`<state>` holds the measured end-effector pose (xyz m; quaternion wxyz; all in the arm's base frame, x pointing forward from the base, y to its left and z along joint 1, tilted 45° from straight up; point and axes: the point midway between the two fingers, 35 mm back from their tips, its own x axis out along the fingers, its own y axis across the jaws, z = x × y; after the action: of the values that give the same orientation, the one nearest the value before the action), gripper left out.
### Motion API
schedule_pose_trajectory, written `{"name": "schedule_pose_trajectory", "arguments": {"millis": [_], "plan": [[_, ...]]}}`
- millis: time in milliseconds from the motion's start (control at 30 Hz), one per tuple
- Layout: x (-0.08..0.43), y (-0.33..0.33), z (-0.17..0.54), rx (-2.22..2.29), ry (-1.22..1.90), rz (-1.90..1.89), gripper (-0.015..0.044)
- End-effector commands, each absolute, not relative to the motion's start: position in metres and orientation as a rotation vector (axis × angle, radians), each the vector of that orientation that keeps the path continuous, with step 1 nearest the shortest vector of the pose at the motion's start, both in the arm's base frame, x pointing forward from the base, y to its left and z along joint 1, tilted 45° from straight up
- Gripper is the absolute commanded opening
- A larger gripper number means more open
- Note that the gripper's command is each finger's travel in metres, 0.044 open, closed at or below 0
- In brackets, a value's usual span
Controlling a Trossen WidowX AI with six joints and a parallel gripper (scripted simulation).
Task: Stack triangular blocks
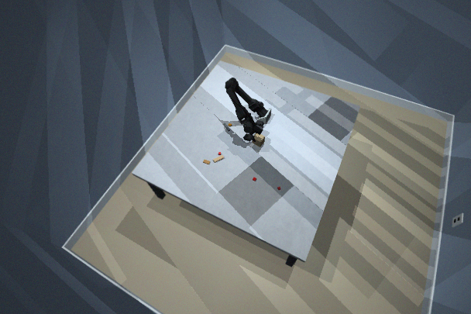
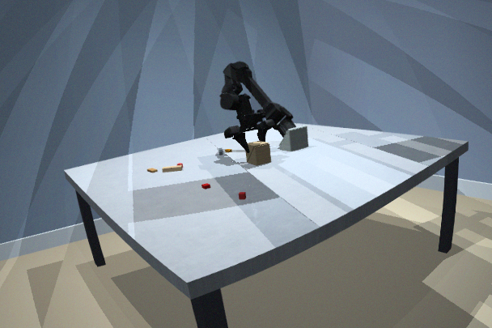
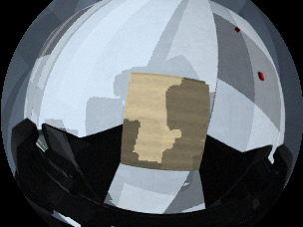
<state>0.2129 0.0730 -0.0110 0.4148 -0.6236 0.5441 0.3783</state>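
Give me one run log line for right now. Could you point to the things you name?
gripper (image 2: pixel 256 149) (image 3: pixel 162 131): shut on upper triangular block (image 2: pixel 259 143) (image 3: pixel 154 114) | position: on lower triangular block (image 2: pixel 260 156) | release: pending

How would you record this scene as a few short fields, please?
task: two triangular blocks into one square block
upper block: sloped face down, on or very near the lower block's slope
lower block: on the table
tool: shut on the upper block
red cubes: three, one near the long tan block
fit: top looks about level; exact evenness cannot be told
remaining: open the tool, back away
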Motion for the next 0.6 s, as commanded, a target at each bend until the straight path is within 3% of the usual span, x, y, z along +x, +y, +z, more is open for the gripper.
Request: {"name": "schedule_pose_trajectory", "arguments": {"millis": [0,567], "plan": [[0.2132,0.0728,-0.0119,-1.574,1.367,0.955,0.0000],[0.2129,0.0725,-0.0127,-1.576,1.371,0.957,0.0000]]}}
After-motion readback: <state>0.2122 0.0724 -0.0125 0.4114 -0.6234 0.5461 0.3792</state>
